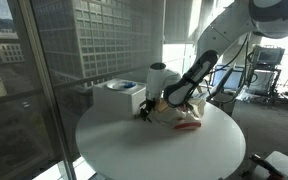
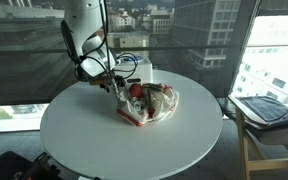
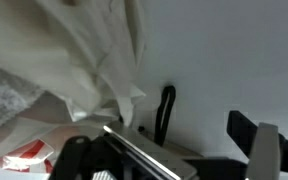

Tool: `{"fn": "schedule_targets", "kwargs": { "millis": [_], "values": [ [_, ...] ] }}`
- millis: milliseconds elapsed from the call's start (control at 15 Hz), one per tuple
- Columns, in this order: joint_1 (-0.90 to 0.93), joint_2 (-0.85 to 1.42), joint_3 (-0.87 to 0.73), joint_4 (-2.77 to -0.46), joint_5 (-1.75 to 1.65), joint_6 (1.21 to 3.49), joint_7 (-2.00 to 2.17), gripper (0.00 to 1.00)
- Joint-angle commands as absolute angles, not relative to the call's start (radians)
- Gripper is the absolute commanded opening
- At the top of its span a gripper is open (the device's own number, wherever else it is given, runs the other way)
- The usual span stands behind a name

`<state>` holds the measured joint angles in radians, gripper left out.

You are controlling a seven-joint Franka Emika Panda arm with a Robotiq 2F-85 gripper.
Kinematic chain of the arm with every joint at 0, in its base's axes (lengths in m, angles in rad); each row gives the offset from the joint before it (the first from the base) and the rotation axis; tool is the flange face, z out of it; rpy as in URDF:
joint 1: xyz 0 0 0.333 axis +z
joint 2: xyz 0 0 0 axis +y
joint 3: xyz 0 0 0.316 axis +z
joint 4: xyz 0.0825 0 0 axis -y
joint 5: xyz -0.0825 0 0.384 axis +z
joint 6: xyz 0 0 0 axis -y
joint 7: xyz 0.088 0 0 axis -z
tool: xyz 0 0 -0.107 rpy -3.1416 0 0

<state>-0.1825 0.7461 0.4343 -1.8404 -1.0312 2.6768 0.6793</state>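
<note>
The hand [image 1: 147,109] is hovering low over the round white worktop [image 1: 134,150], its jaws standing wide apart, released and gripping nothing. It's sitting right at the edge of the crumpled white plastic bag [image 2: 152,106], which is lying near the middle of the worktop with something red showing inside. Whether metal is touching plastic, I cannot tell. A white box [image 1: 117,97] is standing just behind the hand.
</note>
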Motion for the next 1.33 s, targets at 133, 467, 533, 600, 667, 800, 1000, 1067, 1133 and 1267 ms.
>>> {"fn": "schedule_targets", "kwargs": {
  "millis": [133,467,533,600,667,800,1000,1067,1133,1267],
  "values": [
    [-0.244,0.740,0.560,-1.798,-0.969,2.503,0.298,1.00],
    [-0.103,0.741,0.385,-1.722,-0.892,2.514,-0.030,1.00],
    [-0.073,0.750,0.339,-1.706,-0.877,2.531,-0.099,1.00],
    [-0.042,0.759,0.294,-1.690,-0.881,2.551,-0.145,1.00],
    [-0.019,0.769,0.261,-1.676,-0.886,2.577,-0.192,1.00],
    [0.024,0.791,0.204,-1.649,-0.900,2.631,-0.238,1.00],
    [0.037,0.801,0.193,-1.642,-0.856,2.689,-0.317,1.00],
    [0.040,0.807,0.191,-1.638,-0.845,2.705,-0.337,1.00],
    [0.042,0.814,0.190,-1.632,-0.828,2.714,-0.358,1.00],
    [0.037,0.827,0.196,-1.625,-0.786,2.724,-0.396,1.00]
  ]
}}
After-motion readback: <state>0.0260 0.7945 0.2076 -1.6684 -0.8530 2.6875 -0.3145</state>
